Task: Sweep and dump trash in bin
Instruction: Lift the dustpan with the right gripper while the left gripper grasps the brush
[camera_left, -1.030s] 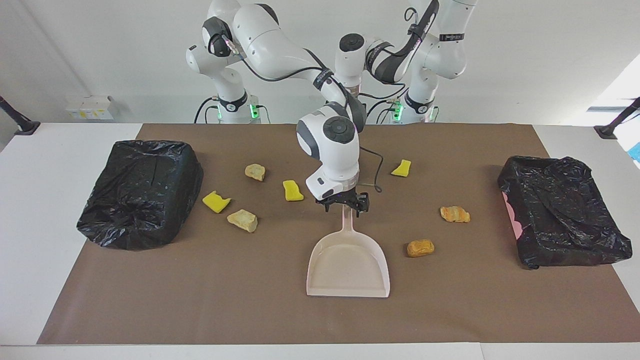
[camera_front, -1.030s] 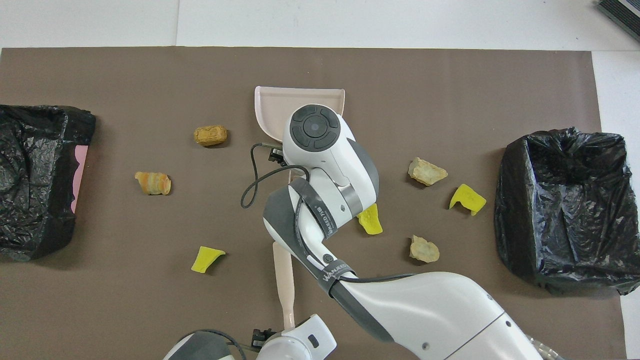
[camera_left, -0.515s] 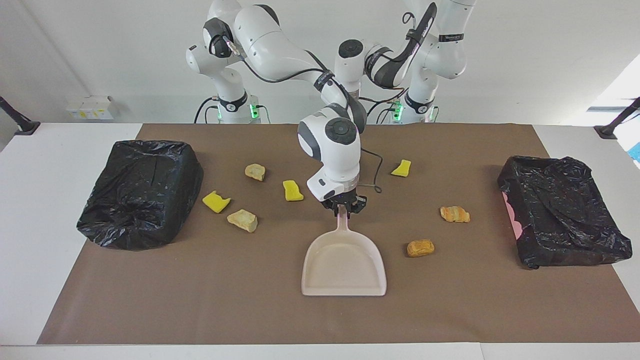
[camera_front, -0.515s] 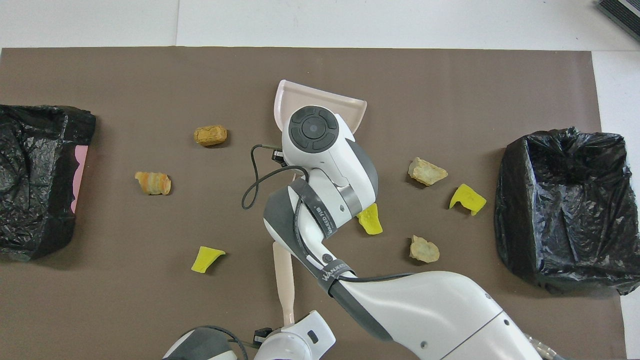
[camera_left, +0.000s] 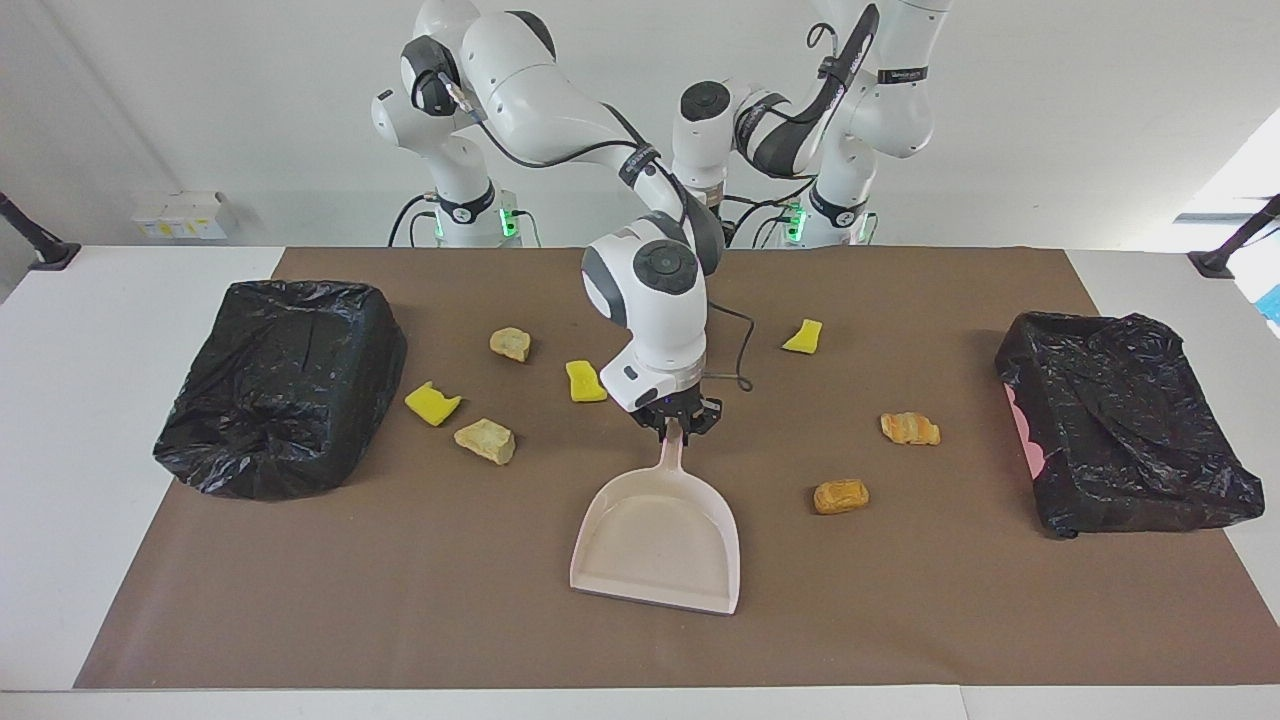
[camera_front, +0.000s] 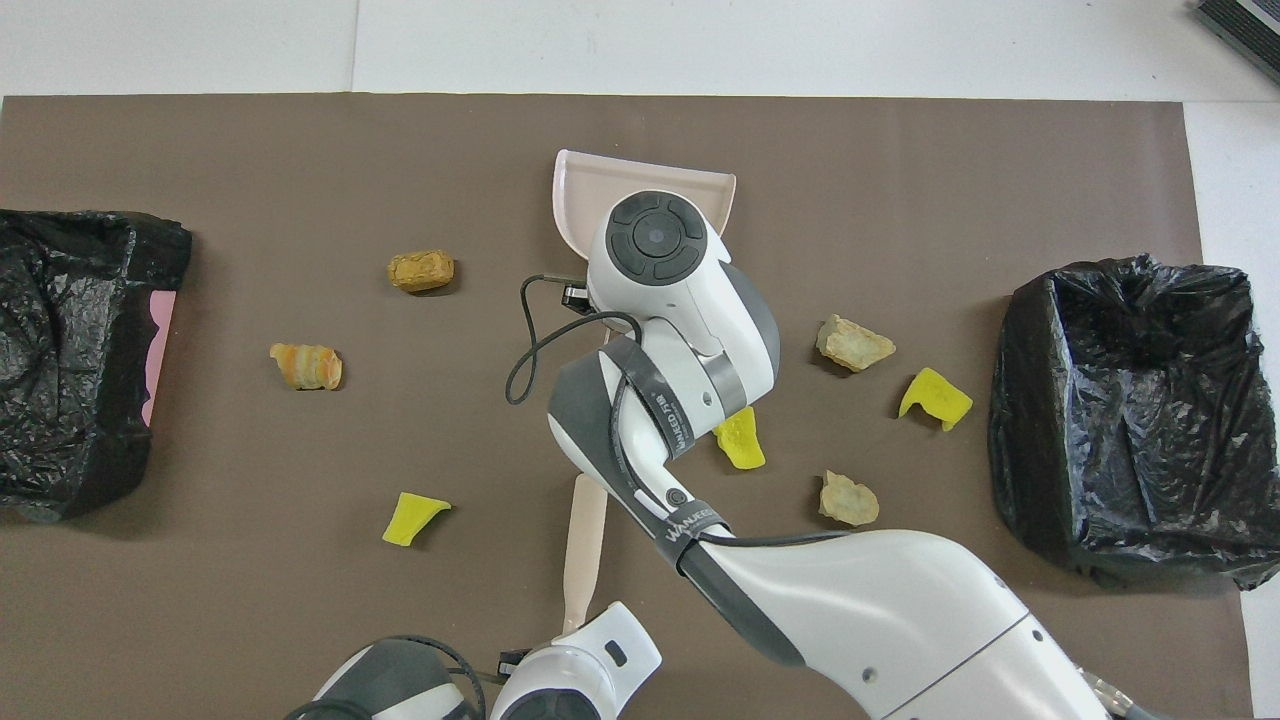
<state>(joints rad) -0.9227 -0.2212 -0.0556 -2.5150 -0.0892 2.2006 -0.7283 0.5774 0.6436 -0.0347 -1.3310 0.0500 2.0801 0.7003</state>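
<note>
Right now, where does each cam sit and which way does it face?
Facing view: high across the table, looking at the robots; both arms and bases show, right gripper shut on the dustpan handle.
Overhead view: above the robots' end, looking forward and steeply down; right arm enters bottom right, left arm at the bottom edge.
Shared: dustpan, trash, both bins, half a turn apart.

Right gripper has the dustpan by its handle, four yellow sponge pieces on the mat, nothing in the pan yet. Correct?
Not quite. There are three yellow sponge pieces, not four, and the overhead view shows all of them. The rest holds: the right gripper is shut on the handle of the dustpan, and the pan is empty.
</note>
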